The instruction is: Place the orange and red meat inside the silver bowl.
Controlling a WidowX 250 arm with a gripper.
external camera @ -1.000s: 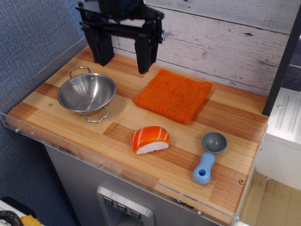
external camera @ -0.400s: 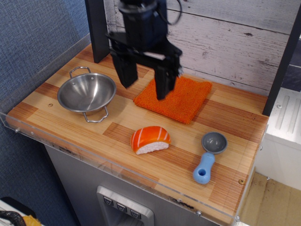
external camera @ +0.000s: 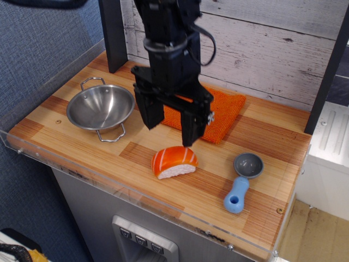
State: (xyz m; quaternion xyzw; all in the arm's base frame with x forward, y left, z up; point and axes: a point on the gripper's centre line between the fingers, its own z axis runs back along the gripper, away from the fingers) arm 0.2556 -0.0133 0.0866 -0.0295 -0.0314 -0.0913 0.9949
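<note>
While the arm hangs over the counter, this is the layout, placed by the sushi.

Sushi: the orange and red piece (external camera: 174, 162) lies on its white base on the wooden counter (external camera: 76, 144), near the front edge, touched by nothing.

Gripper: the black gripper (external camera: 170, 131) points down just above and behind the sushi, its two fingers (external camera: 152, 114) spread wide with only air between them; it has hold of nothing. From this angle I cannot tell how far above the sushi the tips sit.

Bowl: the silver bowl (external camera: 100, 107) stands upright well left of the sushi and a little behind it, with nothing inside, wire handles at back and front.

Cloth: an orange knitted cloth (external camera: 224, 112) lies flat behind the sushi, partly hidden by the gripper.

Scoop: a grey scoop with a blue handle (external camera: 241, 182) lies right of the sushi, handle toward the front edge.
</note>
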